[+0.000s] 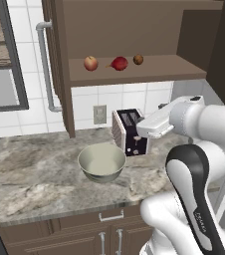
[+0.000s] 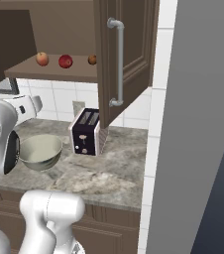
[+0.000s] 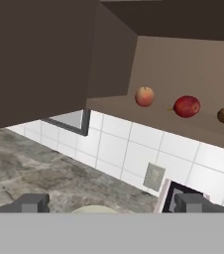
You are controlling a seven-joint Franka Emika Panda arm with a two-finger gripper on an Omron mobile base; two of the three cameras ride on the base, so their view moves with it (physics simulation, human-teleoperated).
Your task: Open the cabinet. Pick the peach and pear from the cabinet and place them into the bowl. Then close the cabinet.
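Flanking base views, upward hand view

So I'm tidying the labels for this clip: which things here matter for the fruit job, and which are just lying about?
Job:
cabinet, doors open
peach
pear
bowl
pincer, open, empty

Lying about:
brown fruit on the same shelf
toaster
wall socket

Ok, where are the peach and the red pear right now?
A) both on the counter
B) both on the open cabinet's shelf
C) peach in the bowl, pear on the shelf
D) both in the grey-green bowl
B: the pale orange-pink peach and deep red pear sit on the shelf of the dark brown wooden cabinet, and the pale grey-green bowl holds nothing.
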